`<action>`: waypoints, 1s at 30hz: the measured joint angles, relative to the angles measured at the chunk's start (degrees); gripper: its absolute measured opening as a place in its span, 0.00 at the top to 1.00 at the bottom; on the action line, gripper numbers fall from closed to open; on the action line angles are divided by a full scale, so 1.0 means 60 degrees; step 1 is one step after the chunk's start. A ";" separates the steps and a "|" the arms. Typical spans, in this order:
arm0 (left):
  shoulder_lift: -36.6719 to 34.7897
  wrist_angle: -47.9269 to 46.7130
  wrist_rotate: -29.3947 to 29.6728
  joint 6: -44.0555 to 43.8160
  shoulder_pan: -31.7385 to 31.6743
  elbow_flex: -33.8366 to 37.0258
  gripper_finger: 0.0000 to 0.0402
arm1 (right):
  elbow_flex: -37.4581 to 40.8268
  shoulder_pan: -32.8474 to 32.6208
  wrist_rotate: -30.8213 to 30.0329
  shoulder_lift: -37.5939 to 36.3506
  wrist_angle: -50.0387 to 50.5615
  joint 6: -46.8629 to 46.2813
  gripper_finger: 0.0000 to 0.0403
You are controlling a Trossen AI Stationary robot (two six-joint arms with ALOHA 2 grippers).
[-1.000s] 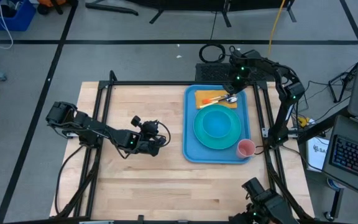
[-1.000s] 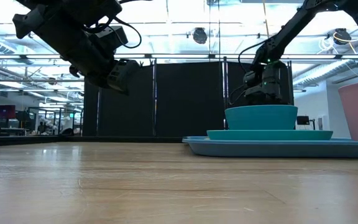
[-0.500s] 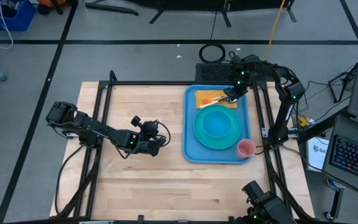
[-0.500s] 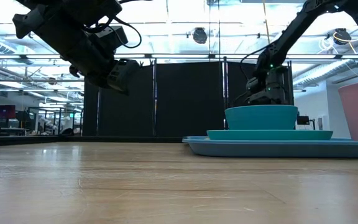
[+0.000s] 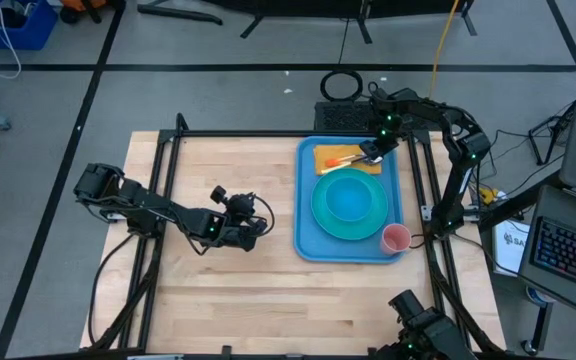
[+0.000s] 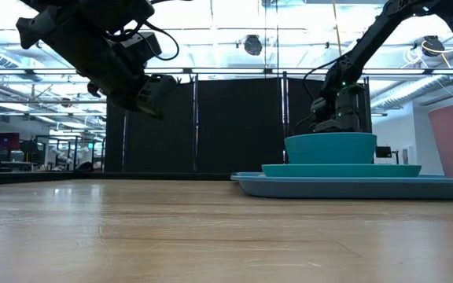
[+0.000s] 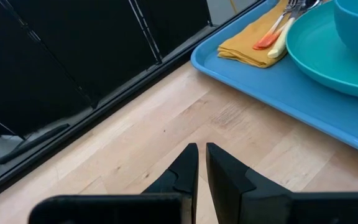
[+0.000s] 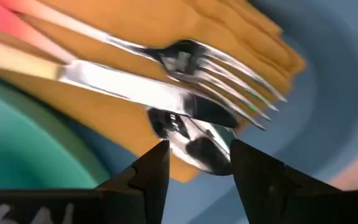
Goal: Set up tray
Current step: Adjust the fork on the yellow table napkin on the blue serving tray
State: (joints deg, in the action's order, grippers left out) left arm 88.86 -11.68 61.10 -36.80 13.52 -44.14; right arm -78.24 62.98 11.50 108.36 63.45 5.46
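Tray (image 5: 306, 205), large flat blue plastic rectangle, lies on the wooden table's (image 5: 198, 300) right side, bearing one turquoise plate (image 5: 320, 210), bowl (image 5: 352, 200), pink cup (image 5: 395, 238), yellow-orange napkin (image 5: 330, 154). Right gripper (image 5: 371, 155), fingers spread, hovers over cutlery (image 8: 185, 62), seen close-up. Left gripper (image 7: 202, 163), fingers nearly together and empty, hangs mid-table.
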 joint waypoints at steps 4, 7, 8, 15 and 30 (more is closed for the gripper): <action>0.0000 0.0000 0.0000 -0.0028 0.0000 0.0000 0.91 | 0.0000 0.0011 -0.0424 0.0000 -0.0042 -0.0005 0.61; 0.0000 0.0000 0.0004 -0.0026 0.0000 0.0000 0.91 | 0.0000 0.0011 -0.0399 0.0000 -0.0042 0.0020 0.61; 0.0000 0.0000 0.0004 -0.0028 0.0000 0.0000 0.91 | 0.0000 0.0011 -0.0399 0.0000 -0.0039 0.0020 0.61; 0.0000 0.0000 0.0004 -0.0025 0.0000 0.0000 0.91 | 0.0000 0.0007 -0.0392 -0.0014 -0.0220 0.0139 0.61; 0.0000 0.0000 0.0069 -0.0065 0.0000 0.0000 0.91 | 0.0000 0.0070 -0.0456 -0.0390 -0.1441 -0.0369 0.61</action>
State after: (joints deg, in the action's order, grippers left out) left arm 88.86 -11.68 61.52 -37.19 13.52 -44.14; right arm -78.24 63.40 8.76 106.02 54.81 3.25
